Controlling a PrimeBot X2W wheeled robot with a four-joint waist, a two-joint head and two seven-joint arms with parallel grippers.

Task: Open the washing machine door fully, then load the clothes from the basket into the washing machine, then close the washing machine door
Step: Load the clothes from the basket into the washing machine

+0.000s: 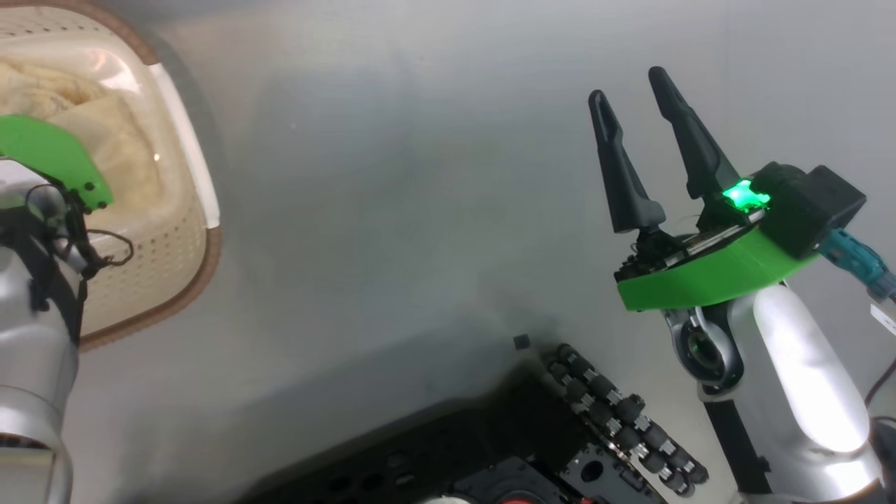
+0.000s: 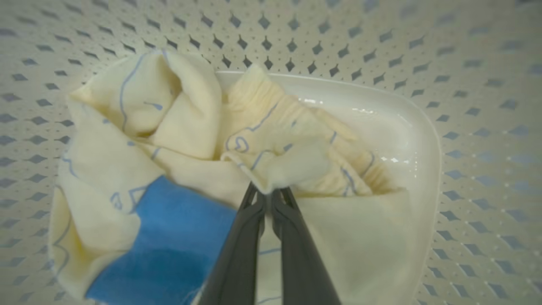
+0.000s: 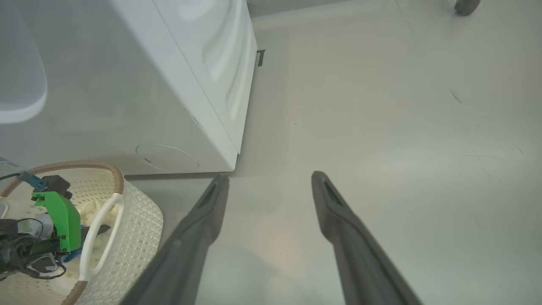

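Inside the basket (image 2: 465,63), the left tool (image 2: 267,195) pinches the clothes (image 2: 178,127); the right tool (image 1: 628,87) gapes over open floor (image 1: 392,210).

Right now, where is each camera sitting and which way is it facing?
Head view: on the head, looking down at the floor; shows the open right gripper and left forearm.
Left wrist view: on the left wrist, looking into the basket; left gripper shut on the clothes.
Right wrist view: on the right wrist, facing floor and washing machine, right gripper at bottom.
Shared: head and right wrist views both show the basket.
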